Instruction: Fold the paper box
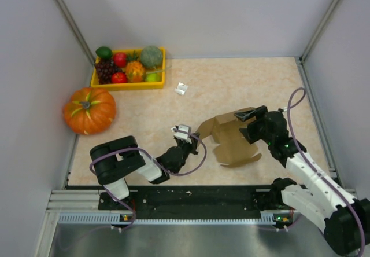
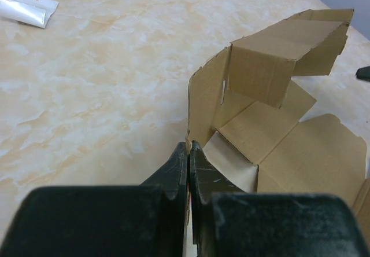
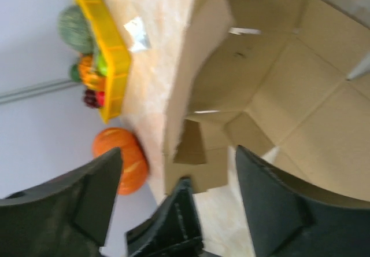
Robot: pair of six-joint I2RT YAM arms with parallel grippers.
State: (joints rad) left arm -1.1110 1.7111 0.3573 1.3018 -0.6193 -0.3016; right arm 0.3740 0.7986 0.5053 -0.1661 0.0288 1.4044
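the paper box (image 1: pixel 231 141) sits half-formed right of the bench's (image 1: pixel 248 77) middle, toward its near edge, with some walls raised and the rest flat. my left gripper (image 2: pixel 189 148) is squeezed shut against its left wall, though i can't tell if card is pinched. my right gripper (image 3: pixel 178 149) hangs wide and empty above it. i judge we're mid-fold: next, catch a loose flap and tuck it in.
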